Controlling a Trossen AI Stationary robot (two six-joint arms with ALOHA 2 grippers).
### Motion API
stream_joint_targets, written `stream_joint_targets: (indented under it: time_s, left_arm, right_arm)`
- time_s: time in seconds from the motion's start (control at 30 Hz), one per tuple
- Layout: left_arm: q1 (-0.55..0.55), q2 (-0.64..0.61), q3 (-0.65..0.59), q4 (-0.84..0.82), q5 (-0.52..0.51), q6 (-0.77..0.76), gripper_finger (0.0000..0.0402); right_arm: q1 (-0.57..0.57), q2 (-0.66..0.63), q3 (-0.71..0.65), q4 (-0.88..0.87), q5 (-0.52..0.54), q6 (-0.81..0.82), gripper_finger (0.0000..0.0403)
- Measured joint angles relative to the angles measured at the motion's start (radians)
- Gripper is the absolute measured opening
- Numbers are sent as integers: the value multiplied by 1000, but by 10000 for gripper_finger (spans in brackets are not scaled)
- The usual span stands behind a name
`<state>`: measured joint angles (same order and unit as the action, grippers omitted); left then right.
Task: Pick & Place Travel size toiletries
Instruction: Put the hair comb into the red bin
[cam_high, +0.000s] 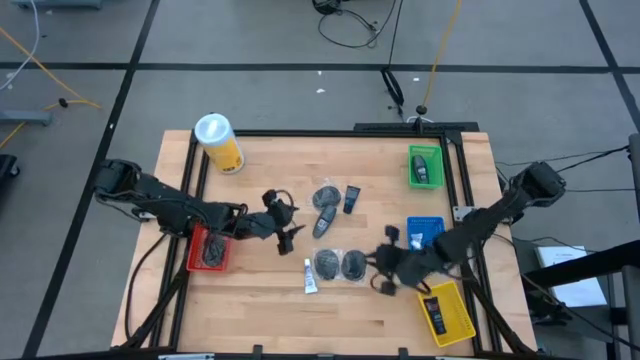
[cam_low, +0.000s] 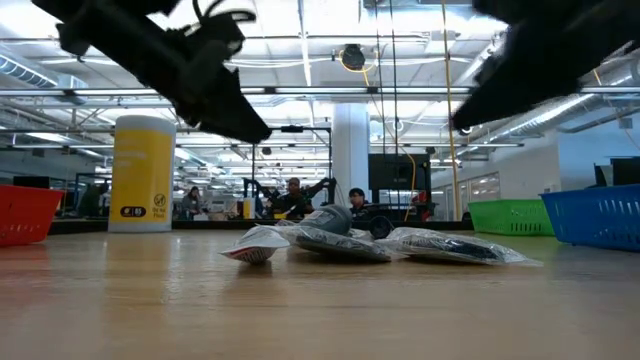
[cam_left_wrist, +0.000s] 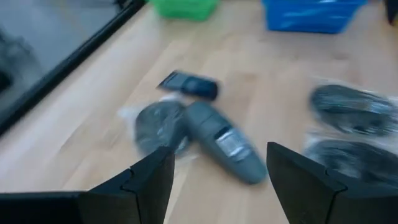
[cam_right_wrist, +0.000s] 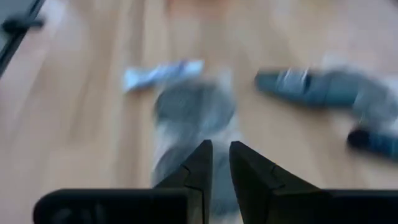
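With nothing held, the step in hand looks like a reach: the partly open left gripper (cam_high: 283, 222) hovers near the grey bottle (cam_high: 325, 218) mid-surface, while the nearly closed, empty right gripper (cam_high: 385, 272) must reopen over the round dark packets (cam_high: 340, 264).

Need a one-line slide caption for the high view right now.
Left gripper open beside loose toiletries mid-table; right gripper empty near the yellow bin.
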<state>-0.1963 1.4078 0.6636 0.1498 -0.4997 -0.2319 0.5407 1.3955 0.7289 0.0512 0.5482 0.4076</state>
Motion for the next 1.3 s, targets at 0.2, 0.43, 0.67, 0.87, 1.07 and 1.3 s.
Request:
stream_joint_targets:
  time_s: [0.2, 0.43, 0.67, 0.87, 1.07, 1.3]
  left_arm:
    - [137, 5, -1, -39, 167, -71, 248]
    - [229, 54, -1, 91, 256, -20, 248]
    - [324, 209, 13, 273, 311, -34, 248]
    - [386, 315, 92, 215, 345, -33, 248]
    - [416, 356, 163, 90, 316, -43, 248]
    - [422, 442, 163, 209, 309, -137, 248]
  right_arm:
    - [-180, 57, -227, 760, -125, -355, 101]
    - [-321, 57, -298, 1072, -558, -416, 214]
    - [-330, 58, -298, 955, -523, -441, 257]
    - [-310, 60, -298, 825, -522, -343, 265]
    - [-227, 108, -299, 800, -464, -326, 261]
    - [-196, 126, -298, 822, -361, -410, 259]
